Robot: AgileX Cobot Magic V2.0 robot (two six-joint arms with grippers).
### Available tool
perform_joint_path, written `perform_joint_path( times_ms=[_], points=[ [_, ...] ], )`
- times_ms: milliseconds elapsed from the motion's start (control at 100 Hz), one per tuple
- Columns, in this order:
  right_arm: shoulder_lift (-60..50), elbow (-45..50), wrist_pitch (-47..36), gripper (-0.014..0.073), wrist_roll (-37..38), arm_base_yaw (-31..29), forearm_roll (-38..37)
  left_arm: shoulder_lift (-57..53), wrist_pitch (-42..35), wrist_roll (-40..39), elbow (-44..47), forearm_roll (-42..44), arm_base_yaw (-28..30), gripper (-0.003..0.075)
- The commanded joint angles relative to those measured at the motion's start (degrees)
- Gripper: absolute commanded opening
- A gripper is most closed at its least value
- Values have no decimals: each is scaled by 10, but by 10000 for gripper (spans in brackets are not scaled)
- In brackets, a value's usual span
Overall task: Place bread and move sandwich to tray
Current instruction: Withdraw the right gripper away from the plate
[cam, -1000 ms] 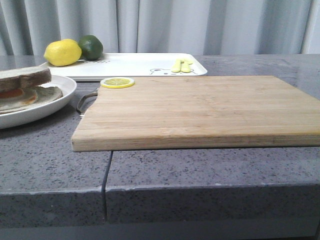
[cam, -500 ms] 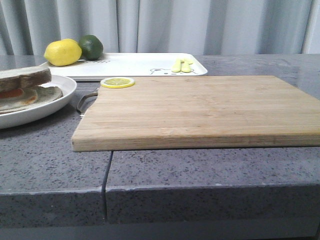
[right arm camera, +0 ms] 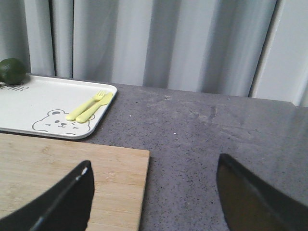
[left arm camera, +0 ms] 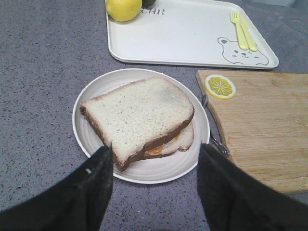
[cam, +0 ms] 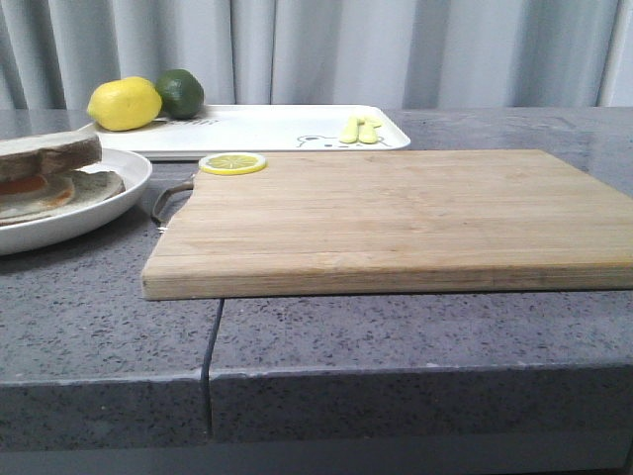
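- Bread (left arm camera: 139,115) lies on top of the egg stack, so the sandwich (left arm camera: 159,139) appears assembled on the round white plate (left arm camera: 86,130); judged from this, the step in hand is moving the plated sandwich to the tray (left arm camera: 187,38).
- Left gripper (left arm camera: 156,166) hovers just short of the plate with its jaws partly open, holding nothing; one finger stands off each side of the near rim.
- Right gripper (right arm camera: 154,192) is wide open and empty, above the far edge of the wooden cutting board (right arm camera: 62,168).
- Recommended grasp: take the plate by its rim, not the bread, so the stack stays together; keep the plate level during transfer.
- Recommended target: the bare middle of the tray, between the lemon (left arm camera: 123,8) and the yellow fork set (left arm camera: 243,31), clear of both.
- Route the plate past the lemon slice (left arm camera: 220,86) and the metal handle loop at the board corner.
- Limits of view: the front view cuts the plate off at its left edge and shows neither gripper.
- The egg shows only as an orange sliver under the top slice; its seating cannot be judged.
- The lime (cam: 180,92) is largely out of frame in the left wrist view.
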Motion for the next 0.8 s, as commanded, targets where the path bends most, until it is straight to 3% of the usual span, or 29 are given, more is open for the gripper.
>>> perform_joint_path(
  times_ms=[0,210,370,790],
  points=[
    [0,-15,-44,531,1,-5,1,7,-43,0,-18,-13,2,369],
    [0,-15,-44,531,1,-5,1,7,-69,-3,-18,-13,2,369],
    [0,-15,-44,531,1,-5,1,18,-74,-54,-18,0,2,369],
    [0,-15,-44,531,1,-5,1,135,-79,-87,-18,49,2,369]
  ],
)
